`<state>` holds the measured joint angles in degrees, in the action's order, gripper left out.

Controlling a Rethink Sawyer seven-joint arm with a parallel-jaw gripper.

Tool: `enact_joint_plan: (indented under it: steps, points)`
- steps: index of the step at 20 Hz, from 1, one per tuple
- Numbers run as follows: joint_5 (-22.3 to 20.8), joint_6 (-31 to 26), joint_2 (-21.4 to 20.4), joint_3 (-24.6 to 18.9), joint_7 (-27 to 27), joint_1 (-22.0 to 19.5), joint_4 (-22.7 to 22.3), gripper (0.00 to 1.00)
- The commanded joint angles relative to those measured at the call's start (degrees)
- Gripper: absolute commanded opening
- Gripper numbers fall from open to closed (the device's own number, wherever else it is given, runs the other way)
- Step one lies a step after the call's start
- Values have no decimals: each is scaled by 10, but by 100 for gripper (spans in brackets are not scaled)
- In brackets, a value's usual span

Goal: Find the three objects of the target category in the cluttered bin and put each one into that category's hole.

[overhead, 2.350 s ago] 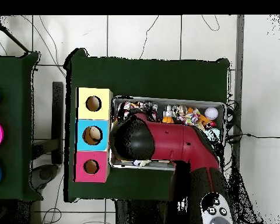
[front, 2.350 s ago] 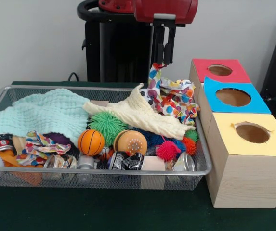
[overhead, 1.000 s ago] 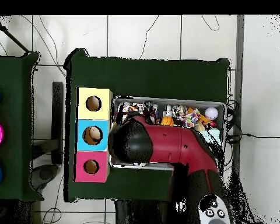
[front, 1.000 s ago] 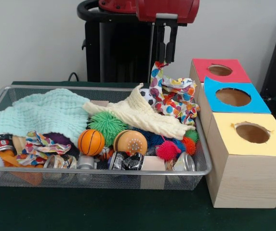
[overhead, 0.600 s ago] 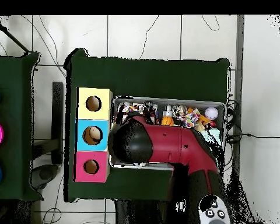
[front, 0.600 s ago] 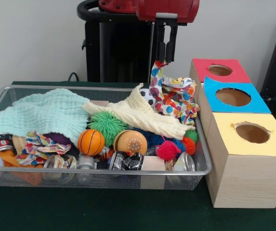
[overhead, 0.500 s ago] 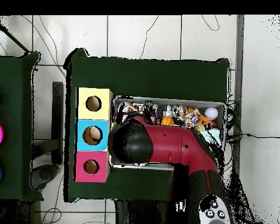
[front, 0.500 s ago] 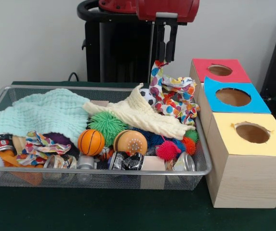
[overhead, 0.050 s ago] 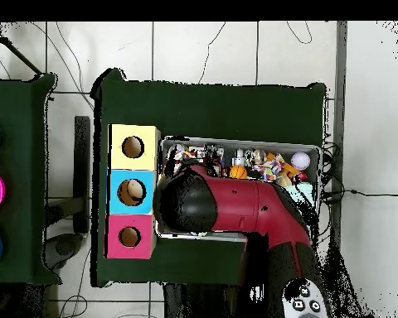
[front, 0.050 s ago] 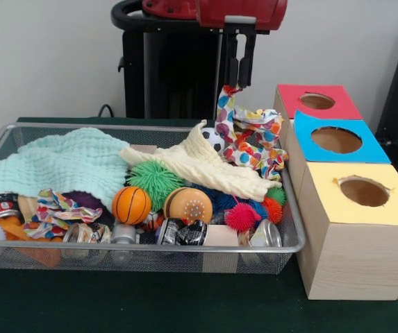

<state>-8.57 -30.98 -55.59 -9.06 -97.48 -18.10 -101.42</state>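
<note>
Front view: gripper [front, 0.050 s ago: 238, 82] pinching top corner of polka-dot cloth [front, 0.050 s ago: 249, 142], lifted over wire bin's [front, 0.050 s ago: 150, 248] right end. Step: carrying first cloth out. Next: lift clear, swing toward box holes; which hole [front, 0.050 s ago: 336, 139] unclear.

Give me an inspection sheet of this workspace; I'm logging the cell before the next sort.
Surface: green table, bare in front.
Job's things: wire bin; red box, blue box, yellow box, holes up.
Clutter: mint cloth, cream cloth, basketball, spiky balls, cans.
Gripper: gripper shut on spotted cloth, lifting its corner.
Cables: cord behind bin.
Surroundings: white wall, tiled floor.
</note>
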Motion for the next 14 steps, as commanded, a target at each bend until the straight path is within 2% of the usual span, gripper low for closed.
enact_joint_plan:
  steps: [1, 14]
  points:
    - [7, -76, -3, -2, -39, -3, -24, 0]
    - [7, -76, -8, -8, -21, -20, -30, 0]
